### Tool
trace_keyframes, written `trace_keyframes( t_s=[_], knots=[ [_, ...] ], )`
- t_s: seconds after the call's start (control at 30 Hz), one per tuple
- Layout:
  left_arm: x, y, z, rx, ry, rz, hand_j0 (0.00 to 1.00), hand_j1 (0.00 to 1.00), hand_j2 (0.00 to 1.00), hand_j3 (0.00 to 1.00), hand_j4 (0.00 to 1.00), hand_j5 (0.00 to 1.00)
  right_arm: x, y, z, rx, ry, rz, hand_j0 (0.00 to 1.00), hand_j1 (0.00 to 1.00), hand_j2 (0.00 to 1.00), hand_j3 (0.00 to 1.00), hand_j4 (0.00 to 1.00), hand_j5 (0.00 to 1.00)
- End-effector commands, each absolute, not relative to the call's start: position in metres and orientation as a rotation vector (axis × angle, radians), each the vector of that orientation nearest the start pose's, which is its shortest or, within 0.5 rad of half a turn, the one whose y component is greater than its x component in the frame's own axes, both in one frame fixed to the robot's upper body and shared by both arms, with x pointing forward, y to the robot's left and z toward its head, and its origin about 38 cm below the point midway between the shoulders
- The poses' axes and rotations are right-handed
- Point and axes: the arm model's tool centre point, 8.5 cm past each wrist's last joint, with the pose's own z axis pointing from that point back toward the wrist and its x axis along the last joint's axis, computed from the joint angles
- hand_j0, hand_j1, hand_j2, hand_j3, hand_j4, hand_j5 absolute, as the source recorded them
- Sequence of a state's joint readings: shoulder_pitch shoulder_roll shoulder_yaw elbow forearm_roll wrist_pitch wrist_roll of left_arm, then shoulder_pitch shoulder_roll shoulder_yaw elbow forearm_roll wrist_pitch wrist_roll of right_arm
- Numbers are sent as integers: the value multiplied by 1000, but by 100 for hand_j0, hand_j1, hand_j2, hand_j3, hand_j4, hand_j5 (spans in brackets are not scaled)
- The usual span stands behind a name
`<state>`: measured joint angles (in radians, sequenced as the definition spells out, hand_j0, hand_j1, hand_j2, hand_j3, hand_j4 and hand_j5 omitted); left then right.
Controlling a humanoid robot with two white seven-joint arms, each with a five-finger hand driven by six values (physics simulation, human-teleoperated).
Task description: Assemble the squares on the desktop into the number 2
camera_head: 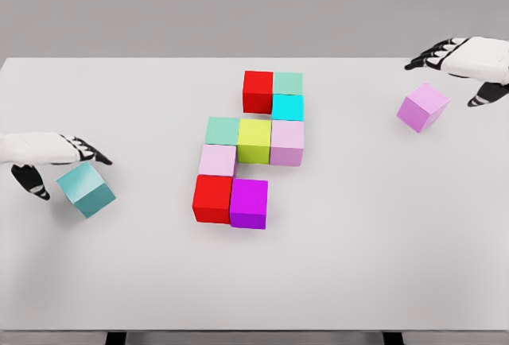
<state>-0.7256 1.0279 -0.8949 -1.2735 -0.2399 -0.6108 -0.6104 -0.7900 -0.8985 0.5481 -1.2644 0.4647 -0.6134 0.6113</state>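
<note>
The left robot hand (49,158) comes in low at the left edge, its black-tipped fingers (94,154) spread and relaxed, gripping nothing. A teal cube (85,189) sits tilted just below and beside those fingertips; whether they touch it I cannot tell. The right robot hand (469,63) hangs at the upper right, fingers likewise loose and splayed, closed around nothing. A lilac cube (422,107) lies rotated on the white counter (382,234) just beside it, apart from the fingers.

Between the two hands stands a cluster of nine cubes, packed edge to edge. The top row has a red cube (258,91) with a mint cube (288,83) to its right, and a cyan cube (287,107) under the mint one. The middle row runs a pale green cube (223,130), a yellow-green cube (254,140) and a pale pink cube (287,141). Below the pale green one sits a second pale pink cube (217,160), then a second red cube (212,198) with a magenta cube (249,203) to its right.

That makes eleven cubes in all, two of them loose. No writing or labels show on any face.
</note>
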Motion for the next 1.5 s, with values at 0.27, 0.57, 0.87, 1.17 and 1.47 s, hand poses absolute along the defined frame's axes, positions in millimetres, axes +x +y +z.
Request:
trace_keyframes(
  t_s=[0.27, 0.57, 0.87, 1.17, 1.47],
  knots=[
    [412, 399, 177, 256, -972, -2096, 100, 100, 100, 100, 100, 100, 493, -380, 236, -623, -1035, 2073, 100, 100, 100, 100, 100, 100],
    [409, 388, 179, 241, -997, -2119, 100, 100, 100, 100, 100, 100, 505, -384, 227, -636, -962, 2072, 100, 100, 100, 100, 100, 100],
    [400, 385, 182, 228, -986, -2162, 98, 98, 98, 98, 98, 98, 515, -375, 222, -650, -925, 2093, 100, 100, 100, 100, 100, 100],
    [400, 379, 182, 220, -998, -2172, 91, 91, 91, 91, 91, 91, 524, -371, 216, -656, -866, 2112, 100, 100, 100, 100, 100, 100],
    [399, 379, 180, 217, -993, -2174, 50, 50, 50, 50, 50, 50, 526, -370, 211, -655, -843, 2115, 100, 100, 100, 100, 100, 100]
  ],
)
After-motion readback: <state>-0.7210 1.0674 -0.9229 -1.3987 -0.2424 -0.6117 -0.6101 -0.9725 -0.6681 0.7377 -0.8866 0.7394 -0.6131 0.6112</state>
